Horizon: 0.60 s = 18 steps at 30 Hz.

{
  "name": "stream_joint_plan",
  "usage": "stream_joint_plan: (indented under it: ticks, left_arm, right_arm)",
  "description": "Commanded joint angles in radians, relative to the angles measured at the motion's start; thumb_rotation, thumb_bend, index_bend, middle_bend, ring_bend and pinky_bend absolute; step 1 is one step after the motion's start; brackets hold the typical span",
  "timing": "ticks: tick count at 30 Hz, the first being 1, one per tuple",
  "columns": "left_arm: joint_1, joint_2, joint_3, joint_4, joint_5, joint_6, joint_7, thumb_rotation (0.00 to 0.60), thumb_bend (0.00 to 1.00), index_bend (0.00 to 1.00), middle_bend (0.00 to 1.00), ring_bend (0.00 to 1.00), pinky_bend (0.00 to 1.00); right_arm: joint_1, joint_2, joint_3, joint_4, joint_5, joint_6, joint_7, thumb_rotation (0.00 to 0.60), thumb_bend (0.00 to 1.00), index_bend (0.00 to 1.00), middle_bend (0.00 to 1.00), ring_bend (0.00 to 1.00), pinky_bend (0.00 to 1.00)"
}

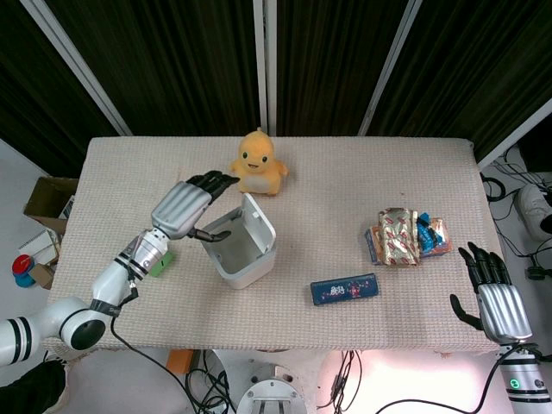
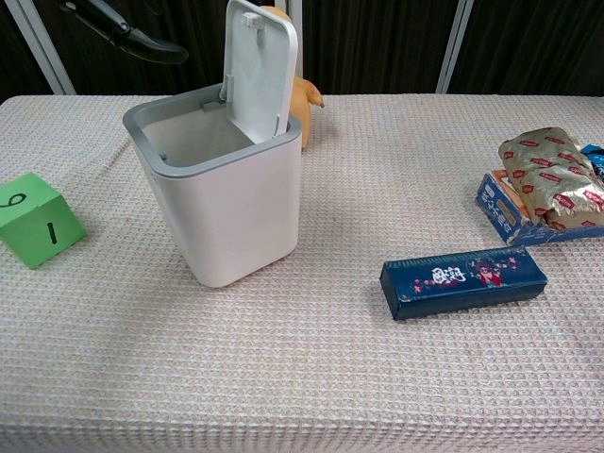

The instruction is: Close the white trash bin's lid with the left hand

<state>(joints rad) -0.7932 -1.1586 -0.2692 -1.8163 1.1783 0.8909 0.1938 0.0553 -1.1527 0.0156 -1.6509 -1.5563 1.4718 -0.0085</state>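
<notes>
The bin (image 1: 241, 250) is standing left of the tabletop's centre, its lid (image 1: 260, 224) hinged up almost vertical on the side toward the far edge. The left hand (image 1: 184, 207) is hovering over the bin's left rim, fingers spread and holding nothing, fingertips reaching toward the lid's top edge.

The likely trouble, as I judge it: the bin looks like light, smooth plastic sitting on a woven cloth, so a sideways shove on the lid may be tipping or sliding the whole body rather than swinging the hinge. Fingers slipping off the thin, glossy lid edge could also be knocking the plush duck (image 1: 256, 164) just behind it, near the far edge. A thumb dipping inside the grey rim (image 2: 160, 118) may be getting caught as the lid drops.

The right hand (image 1: 496, 297) is resting open at the near right corner, fingers apart, well away.
</notes>
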Motion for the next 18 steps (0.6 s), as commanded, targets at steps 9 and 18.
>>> stream_joint_plan:
  ticks: [9,18]
  left_arm:
    - [-0.008,0.001,0.017,0.004,-0.007,0.008,-0.008,0.397,0.22,0.1,0.14,0.1,0.24]
    - [-0.012,-0.011,0.023,-0.013,0.059,0.06,0.006,0.387,0.23,0.09,0.15,0.1,0.24]
  right_arm:
    - [0.001,0.006,-0.007,-0.006,-0.007,-0.004,0.012,0.6,0.32,0.0,0.0,0.0,0.0]
    - [-0.003,0.008,-0.01,-0.01,-0.017,0.007,0.009,0.6,0.32,0.0,0.0,0.0,0.0]
